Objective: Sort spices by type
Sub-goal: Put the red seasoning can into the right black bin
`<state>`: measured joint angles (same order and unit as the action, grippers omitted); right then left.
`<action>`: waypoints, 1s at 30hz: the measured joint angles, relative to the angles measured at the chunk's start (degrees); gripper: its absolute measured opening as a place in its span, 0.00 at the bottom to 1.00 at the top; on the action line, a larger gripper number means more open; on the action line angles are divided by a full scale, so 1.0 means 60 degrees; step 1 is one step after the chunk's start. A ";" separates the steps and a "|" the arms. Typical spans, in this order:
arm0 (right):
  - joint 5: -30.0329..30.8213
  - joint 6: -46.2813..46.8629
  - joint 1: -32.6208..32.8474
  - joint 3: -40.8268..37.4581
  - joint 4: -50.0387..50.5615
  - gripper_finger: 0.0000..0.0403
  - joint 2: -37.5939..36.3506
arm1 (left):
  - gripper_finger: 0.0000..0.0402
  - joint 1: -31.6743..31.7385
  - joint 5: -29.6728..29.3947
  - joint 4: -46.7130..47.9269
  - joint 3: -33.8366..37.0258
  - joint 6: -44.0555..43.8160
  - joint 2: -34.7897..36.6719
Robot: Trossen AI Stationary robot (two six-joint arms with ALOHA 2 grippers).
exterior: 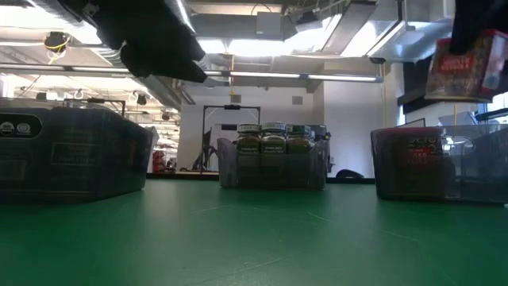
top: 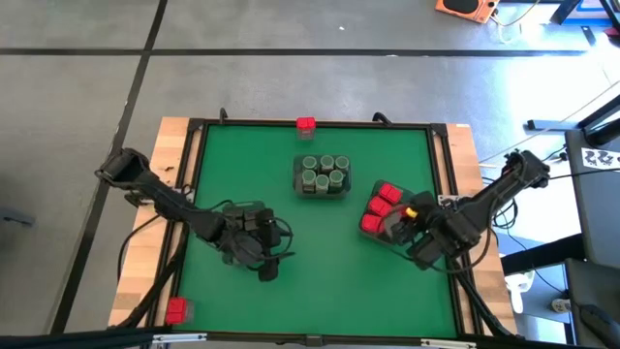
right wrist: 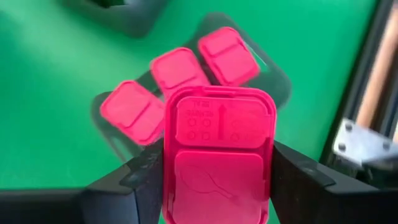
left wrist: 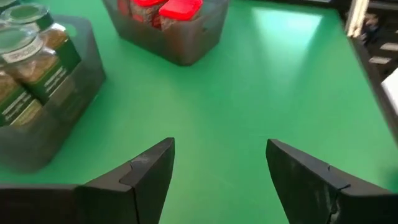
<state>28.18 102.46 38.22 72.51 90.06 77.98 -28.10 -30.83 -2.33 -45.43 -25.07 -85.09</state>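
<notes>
High view shows the green desk [top: 310,281] with a tray of red boxes [top: 380,208] at three o'clock. Above it the right hand [right wrist: 217,180] is clamped on a red box [right wrist: 217,155]; it should descend squarely into the free slot, then release. The left hand [left wrist: 217,174] hovers at seven o'clock, fingers apart and empty. The tray's free slot is hidden beneath the held box.

Grey-green jars [top: 323,174] upright in middle tray; red boxes [top: 381,206] in right tray (one red box [right wrist: 217,155] gripped above).
</notes>
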 joint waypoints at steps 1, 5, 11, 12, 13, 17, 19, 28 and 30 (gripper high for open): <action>-0.0059 0.0364 -0.0006 -0.0159 0.0003 0.57 -0.0102 | 0.62 0.0016 0.0005 0.0141 0.0000 0.0000 0.0020; -0.0412 0.1240 -0.0347 -0.0584 -0.0026 0.57 -0.0288 | 0.62 0.0019 0.0007 0.0340 0.0000 0.0127 0.0026; -0.0439 0.2482 -0.0845 -0.0832 -0.0315 0.56 -0.0227 | 0.62 0.0015 0.0015 0.0173 0.0000 0.1083 0.0030; -0.0499 0.2659 -0.0926 -0.0863 -0.0419 0.57 -0.0202 | 0.62 0.0015 0.0015 0.0184 0.0000 0.1245 0.0030; -0.0611 0.2826 -0.0992 -0.0898 -0.0517 0.57 -0.0197 | 0.62 0.0015 0.0015 0.0204 0.0000 0.1359 0.0030; -0.0651 0.3403 -0.1323 -0.1139 -0.0926 0.58 -0.0141 | 0.62 -0.0018 0.0030 0.0289 0.0000 0.1473 0.0030; -0.0643 0.3659 -0.1490 -0.1311 -0.1106 0.57 -0.0126 | 0.62 -0.0021 0.0052 0.0284 0.0000 0.1434 0.0030; -0.1781 0.4157 -0.2332 -0.1549 -0.1172 0.57 0.0160 | 0.62 -0.0021 0.0059 0.0314 0.0000 0.1491 0.0030; -0.1844 0.4232 -0.2500 -0.1549 -0.1171 0.57 0.0228 | 0.62 -0.0021 0.0059 0.0318 0.0000 0.1491 0.0030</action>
<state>17.12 127.85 23.21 63.22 83.04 79.35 -28.23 -30.48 -0.42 -45.43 -16.12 -84.90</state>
